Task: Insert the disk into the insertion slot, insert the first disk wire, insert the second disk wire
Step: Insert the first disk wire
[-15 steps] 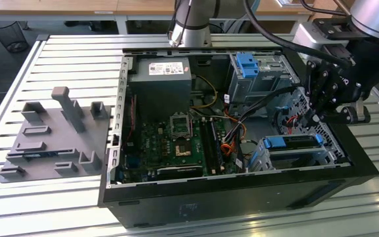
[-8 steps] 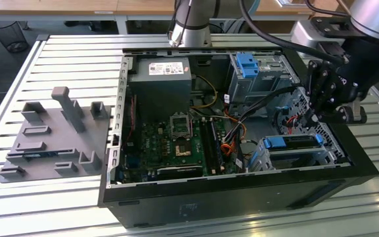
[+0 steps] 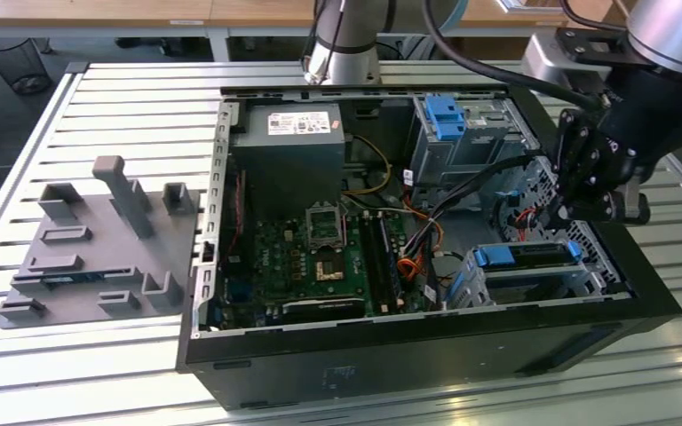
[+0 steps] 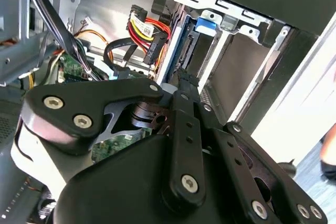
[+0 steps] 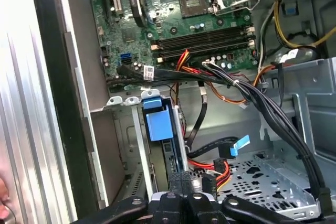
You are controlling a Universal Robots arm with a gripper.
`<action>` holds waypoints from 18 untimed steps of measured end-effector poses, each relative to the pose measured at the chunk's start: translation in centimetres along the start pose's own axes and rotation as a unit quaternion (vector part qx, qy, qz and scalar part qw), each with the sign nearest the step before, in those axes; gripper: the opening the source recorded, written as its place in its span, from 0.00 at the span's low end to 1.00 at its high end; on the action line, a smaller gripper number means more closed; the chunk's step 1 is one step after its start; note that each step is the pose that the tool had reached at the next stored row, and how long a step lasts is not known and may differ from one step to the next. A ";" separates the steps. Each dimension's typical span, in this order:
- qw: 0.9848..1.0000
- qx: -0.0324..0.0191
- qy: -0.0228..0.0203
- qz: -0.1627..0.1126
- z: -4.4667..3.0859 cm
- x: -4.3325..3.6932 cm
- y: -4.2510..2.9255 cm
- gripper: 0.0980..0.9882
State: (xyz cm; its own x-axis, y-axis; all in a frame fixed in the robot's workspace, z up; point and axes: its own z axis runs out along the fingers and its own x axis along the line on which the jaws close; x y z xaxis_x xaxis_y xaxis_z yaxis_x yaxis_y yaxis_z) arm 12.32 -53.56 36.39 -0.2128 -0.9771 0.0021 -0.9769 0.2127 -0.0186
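The disk (image 3: 528, 256), silver in its bright blue carrier, sits inside the insertion slot (image 3: 481, 286), the low grey cage at the case's front corner on the exterior view's right. In the first wrist view the disk (image 5: 157, 124) stands edge-on between the slot's walls (image 5: 134, 145). My gripper (image 3: 564, 213) hangs just above the disk's rear end. Its fingertips (image 5: 184, 184) are pressed together, with nothing visible between them. In the second wrist view the gripper (image 4: 182, 80) points at the disk (image 4: 206, 24). Red and yellow wires (image 5: 220, 167) and a black cable with a blue tab (image 5: 239, 144) lie loose beside the slot.
The open computer case holds a motherboard (image 3: 317, 257), a power supply (image 3: 288, 146) and a taller cage with a blue tab (image 3: 448, 120). A thick black cable bundle (image 5: 252, 93) crosses near my gripper. A grey fixture plate (image 3: 92, 248) lies on the slatted table (image 3: 116, 98).
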 end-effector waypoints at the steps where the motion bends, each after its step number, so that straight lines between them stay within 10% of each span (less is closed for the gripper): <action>1: 1.000 0.000 0.000 0.004 0.01 -0.05 0.01 0.01; 18: 0.999 0.000 0.001 0.046 0.54 -2.18 -0.23 0.15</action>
State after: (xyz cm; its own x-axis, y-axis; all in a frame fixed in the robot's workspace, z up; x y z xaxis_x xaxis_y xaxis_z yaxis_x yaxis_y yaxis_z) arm 13.02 -51.48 35.85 -0.3023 -0.9532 0.0024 -0.9531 0.3022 -0.0184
